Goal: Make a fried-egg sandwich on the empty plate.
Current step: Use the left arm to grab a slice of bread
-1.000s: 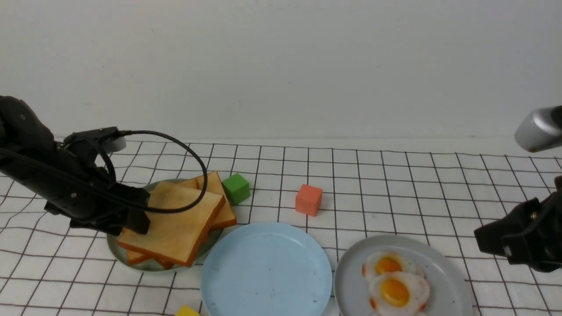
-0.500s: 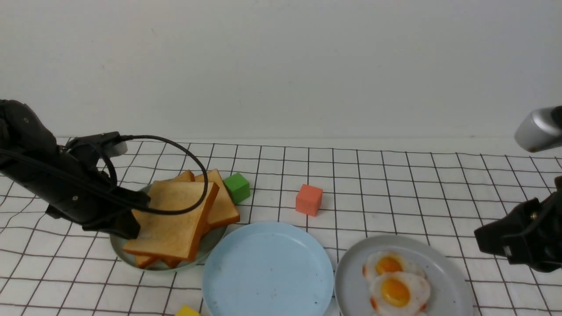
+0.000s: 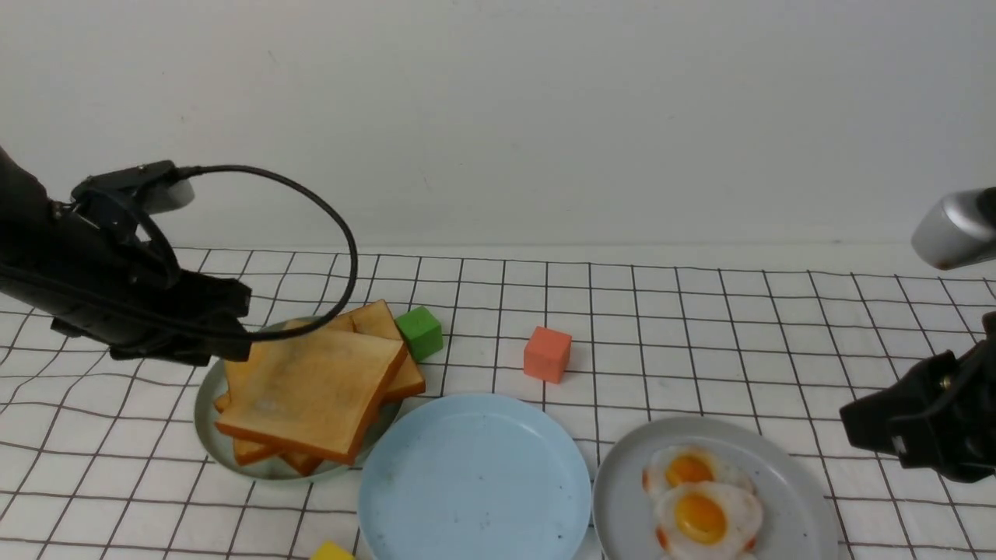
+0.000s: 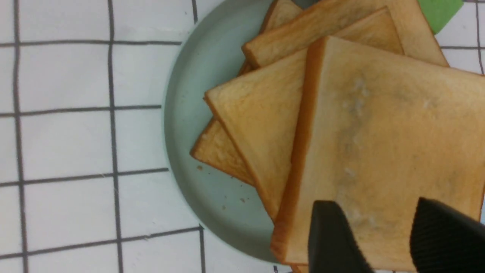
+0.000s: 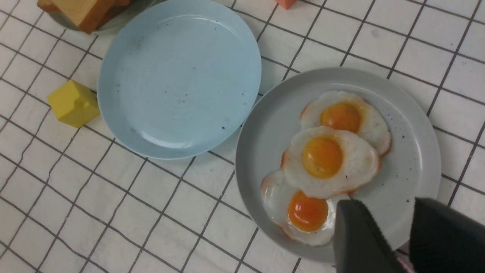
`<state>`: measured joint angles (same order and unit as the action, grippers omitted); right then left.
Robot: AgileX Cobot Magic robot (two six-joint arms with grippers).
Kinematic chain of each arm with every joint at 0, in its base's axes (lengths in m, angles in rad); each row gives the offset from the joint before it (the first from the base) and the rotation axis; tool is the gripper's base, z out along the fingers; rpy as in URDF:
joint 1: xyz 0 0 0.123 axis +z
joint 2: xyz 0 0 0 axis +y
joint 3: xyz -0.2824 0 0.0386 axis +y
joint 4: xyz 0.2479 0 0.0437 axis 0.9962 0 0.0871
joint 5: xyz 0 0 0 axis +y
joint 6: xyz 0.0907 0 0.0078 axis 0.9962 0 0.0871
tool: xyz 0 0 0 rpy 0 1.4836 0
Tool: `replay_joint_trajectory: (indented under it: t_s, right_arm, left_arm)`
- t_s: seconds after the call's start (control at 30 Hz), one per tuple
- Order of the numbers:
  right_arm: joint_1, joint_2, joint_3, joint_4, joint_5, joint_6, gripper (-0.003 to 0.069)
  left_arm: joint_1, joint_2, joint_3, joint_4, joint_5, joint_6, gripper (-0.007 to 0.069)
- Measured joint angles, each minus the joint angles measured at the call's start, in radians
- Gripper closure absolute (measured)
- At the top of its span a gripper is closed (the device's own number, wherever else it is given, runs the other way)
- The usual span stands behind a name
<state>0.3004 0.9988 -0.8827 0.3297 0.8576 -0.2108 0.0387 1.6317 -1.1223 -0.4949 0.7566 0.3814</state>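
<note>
Counts: 3 plates, 3 cubes, 3 fried eggs. Toast is at least 4 slices; the overlap hides the exact number. All of it sits on a white cloth point(image 3: 700, 327) with a dark grid.

Nearest: yellow cube point(image 5: 74, 103) at the near edge, just beside the near-left rim of the empty plate point(image 3: 473, 482).

Empty plate: light blue with faint specks, near centre, nothing on it. Its right rim is just beside the grey plate point(image 3: 786, 482).

Grey plate: near right. It holds all three fried eggs point(image 5: 329, 161), overlapping in a row, yolks up.

Pale green plate point(image 4: 185, 113): left, a little farther back, close by the blue plate's far-left rim. It holds the toast in a loose, fanned pile, and the top slice point(image 3: 311, 393) overhangs the rim toward the blue plate.

Farther: green cube point(image 3: 419, 333) just beside the far right of the toast pile. Orange cube point(image 3: 547, 354) is to its right, apart from it, beyond the blue plate.

Left gripper point(image 4: 379, 212): the arm comes in from the left and sits above the far-left side of the toast pile, with a cable looping over it. The fingers are parted, with nothing between them and the top slice showing below.

Right gripper point(image 5: 382, 204): raised at the right edge, just to the right of the grey plate. The fingers are slightly parted and hold nothing.
</note>
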Motion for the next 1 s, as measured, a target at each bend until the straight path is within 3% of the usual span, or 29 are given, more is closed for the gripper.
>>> replay_joint_trajectory:
  t_s: [0.33, 0.7, 0.83, 1.0]
  right_arm:
    - [0.000, 0.000, 0.000, 0.012, 0.011, 0.000, 0.0418]
    - [0.000, 0.000, 0.000, 0.015, 0.037, 0.000, 0.0418]
    - [0.000, 0.000, 0.000, 0.015, 0.038, 0.000, 0.0418]
    - [0.000, 0.000, 0.000, 0.015, 0.038, 0.000, 0.0418]
  left_arm:
    - [0.000, 0.223, -0.240, -0.001, 0.156, -0.025, 0.0246]
    - [0.001, 0.353, -0.299, -0.041, 0.170, 0.017, 0.0249]
    - [0.001, 0.370, -0.305, -0.064, 0.187, 0.040, 0.0291]
    - [0.001, 0.374, -0.310, -0.079, 0.205, 0.046, 0.0486]
